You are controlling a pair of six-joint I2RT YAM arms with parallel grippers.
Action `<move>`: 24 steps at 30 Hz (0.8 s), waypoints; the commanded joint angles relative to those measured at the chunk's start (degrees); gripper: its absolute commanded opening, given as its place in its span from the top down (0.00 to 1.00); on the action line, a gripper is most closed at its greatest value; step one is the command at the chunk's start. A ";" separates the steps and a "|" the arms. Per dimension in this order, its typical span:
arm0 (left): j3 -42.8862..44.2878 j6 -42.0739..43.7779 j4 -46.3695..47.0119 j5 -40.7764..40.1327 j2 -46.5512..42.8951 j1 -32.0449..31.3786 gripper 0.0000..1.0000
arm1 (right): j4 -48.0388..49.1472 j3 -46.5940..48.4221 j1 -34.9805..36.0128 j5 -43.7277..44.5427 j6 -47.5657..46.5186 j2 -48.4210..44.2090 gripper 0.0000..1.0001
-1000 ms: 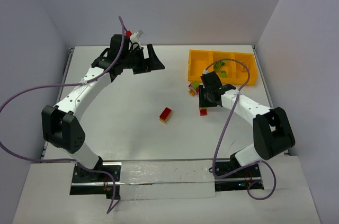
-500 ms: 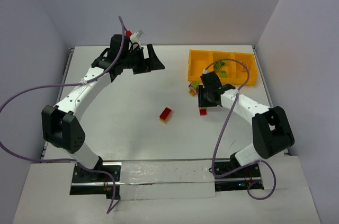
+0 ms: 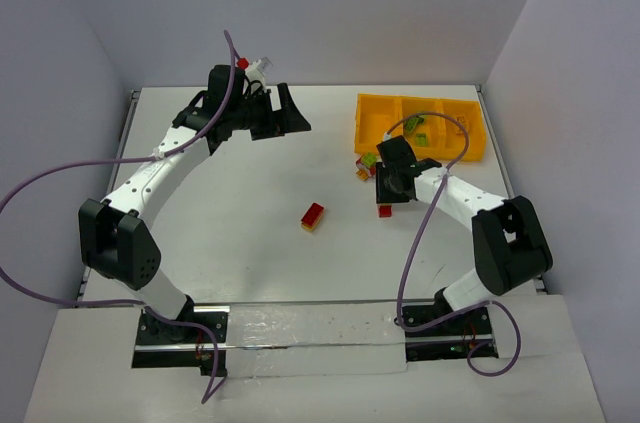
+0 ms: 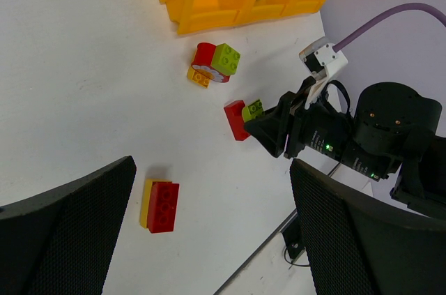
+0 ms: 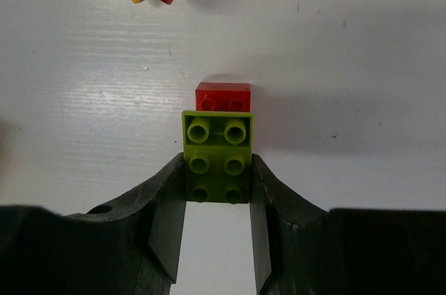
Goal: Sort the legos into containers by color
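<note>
My right gripper (image 5: 217, 164) is shut on a lime green lego (image 5: 217, 134), low over the table. A red lego (image 5: 223, 96) lies against its far end; I cannot tell whether the two are joined. In the top view that red lego (image 3: 384, 210) lies just below the right gripper (image 3: 386, 193). A red-on-yellow pair (image 3: 313, 216) rests mid-table. A small cluster of red, green and yellow legos (image 3: 367, 165) sits beside the orange-yellow containers (image 3: 372, 121). My left gripper (image 3: 285, 113) hangs open and empty at the back left.
A green brick (image 3: 418, 131) lies in the tray's middle compartment. The left wrist view looks down on the red-on-yellow pair (image 4: 160, 206), the cluster (image 4: 214, 65) and the tray (image 4: 209, 19). Walls enclose the table at the back and on both sides.
The right jaws widened a little and closed again on the green lego, and the right wrist shifted slightly. The left arm has not moved.
</note>
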 commanded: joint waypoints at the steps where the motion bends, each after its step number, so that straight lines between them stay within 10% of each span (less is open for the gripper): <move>1: 0.14 0.70 1.54 -0.27 -1.71 0.32 0.01 | 0.44 1.96 0.24 1.51 0.45 -1.88 0.88; 8: 0.08 1.15 1.26 0.95 -1.69 0.40 0.01 | 1.80 3.02 -2.42 -10.15 2.99 -11.92 1.00; 24: -9.40 -1.14 18.94 36.03 -2.69 -4.20 0.03 | 40.40 -6.58 -16.02 -60.07 27.44 -22.22 1.00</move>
